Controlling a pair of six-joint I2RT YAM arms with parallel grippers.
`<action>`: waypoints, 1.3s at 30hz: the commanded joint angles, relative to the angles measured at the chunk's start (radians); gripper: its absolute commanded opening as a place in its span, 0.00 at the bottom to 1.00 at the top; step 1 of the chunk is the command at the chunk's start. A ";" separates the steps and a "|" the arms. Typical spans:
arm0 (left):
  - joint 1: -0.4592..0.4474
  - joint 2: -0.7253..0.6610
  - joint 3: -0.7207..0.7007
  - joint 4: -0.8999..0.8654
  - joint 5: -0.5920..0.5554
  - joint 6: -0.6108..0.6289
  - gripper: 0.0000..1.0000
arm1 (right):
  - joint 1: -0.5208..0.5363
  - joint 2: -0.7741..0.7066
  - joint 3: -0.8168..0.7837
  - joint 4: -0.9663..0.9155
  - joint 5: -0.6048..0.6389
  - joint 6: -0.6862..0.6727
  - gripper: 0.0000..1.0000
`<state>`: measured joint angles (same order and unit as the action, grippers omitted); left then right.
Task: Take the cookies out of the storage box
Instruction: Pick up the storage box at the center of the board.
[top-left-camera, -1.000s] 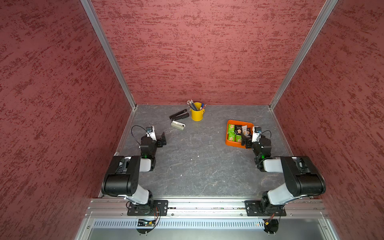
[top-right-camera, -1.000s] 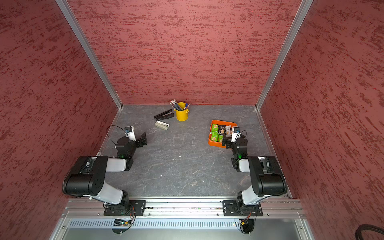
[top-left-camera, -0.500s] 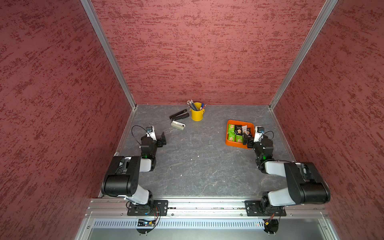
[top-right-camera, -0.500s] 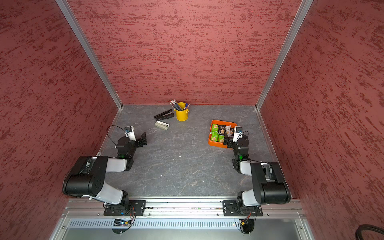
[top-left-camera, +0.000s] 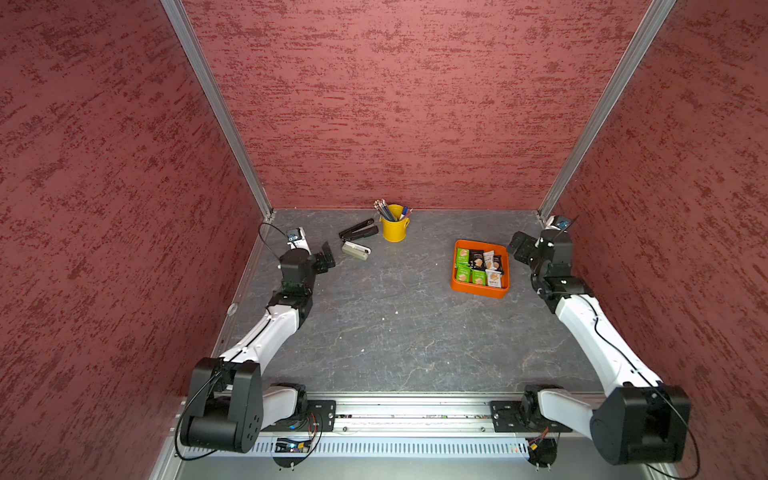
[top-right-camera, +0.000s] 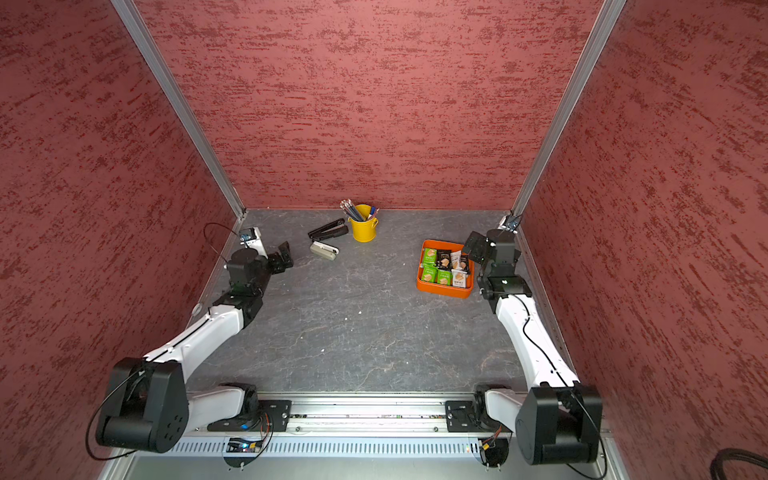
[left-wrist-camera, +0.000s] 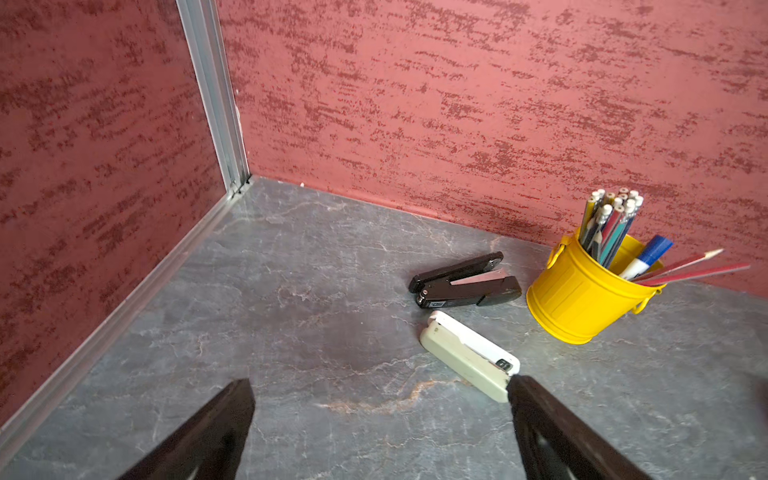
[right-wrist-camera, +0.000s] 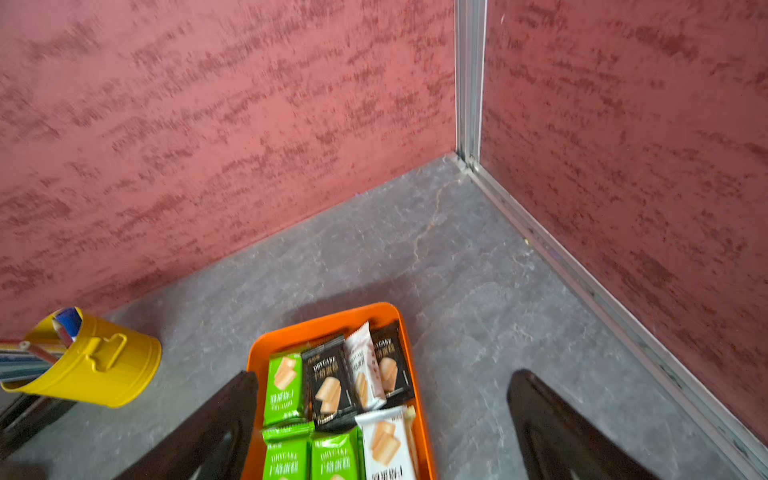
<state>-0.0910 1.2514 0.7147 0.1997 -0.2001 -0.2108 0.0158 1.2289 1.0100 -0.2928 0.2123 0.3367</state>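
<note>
1. Orange storage box (top-left-camera: 478, 290) sits on the tabletop's (top-left-camera: 395, 332) right side, cookies (top-left-camera: 478, 268) all inside
2. Right claw (top-left-camera: 516, 251) hangs just beside the box, jaws wide apart, holding nothing
3. Left claw (top-left-camera: 328, 257) gapes empty near a pale stapler (top-left-camera: 356, 250)

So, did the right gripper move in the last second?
Yes: the right gripper moved toward the back wall, now beside the orange box at its far corner.
</note>
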 joint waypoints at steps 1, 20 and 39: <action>-0.003 0.045 0.111 -0.308 0.013 -0.193 1.00 | -0.004 0.102 0.135 -0.368 -0.067 -0.008 0.98; -0.002 0.247 0.300 -0.721 0.223 -0.403 1.00 | -0.063 0.599 0.494 -0.671 -0.198 -0.142 0.44; -0.019 0.105 0.188 -0.748 0.200 -0.478 1.00 | -0.088 0.782 0.571 -0.632 -0.154 -0.223 0.24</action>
<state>-0.1036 1.3846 0.9264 -0.5323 0.0181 -0.6670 -0.0639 1.9846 1.5539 -0.9329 0.0429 0.1295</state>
